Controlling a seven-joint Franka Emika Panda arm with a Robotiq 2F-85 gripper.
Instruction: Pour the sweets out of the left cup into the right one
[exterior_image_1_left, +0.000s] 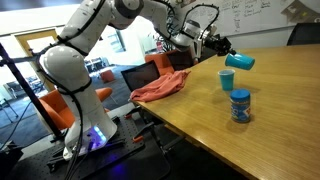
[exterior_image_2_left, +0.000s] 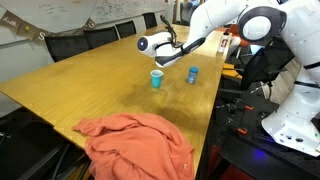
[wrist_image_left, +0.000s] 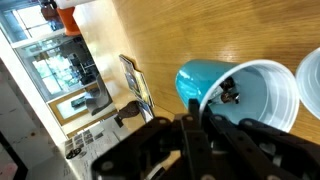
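Note:
My gripper (exterior_image_1_left: 229, 56) is shut on the left cup (exterior_image_1_left: 241, 61), a darker teal cup. I hold it tipped on its side in the air, just above and beside the right cup (exterior_image_1_left: 227, 79). The right cup is lighter cyan and stands upright on the table; it also shows in an exterior view (exterior_image_2_left: 156, 78). In the wrist view the held cup (wrist_image_left: 200, 80) shows its white inside with a few dark sweets (wrist_image_left: 230, 92) near the bottom. The right cup's pale rim (wrist_image_left: 311, 80) is at the frame's edge. The gripper (wrist_image_left: 195, 112) fingers clamp the cup's wall.
A lidded blue jar (exterior_image_1_left: 240, 105) stands on the wooden table (exterior_image_1_left: 270, 130) near the right cup, also in an exterior view (exterior_image_2_left: 192, 75). A red-orange cloth (exterior_image_1_left: 160, 88) hangs over the table edge (exterior_image_2_left: 140, 140). Chairs stand around the table.

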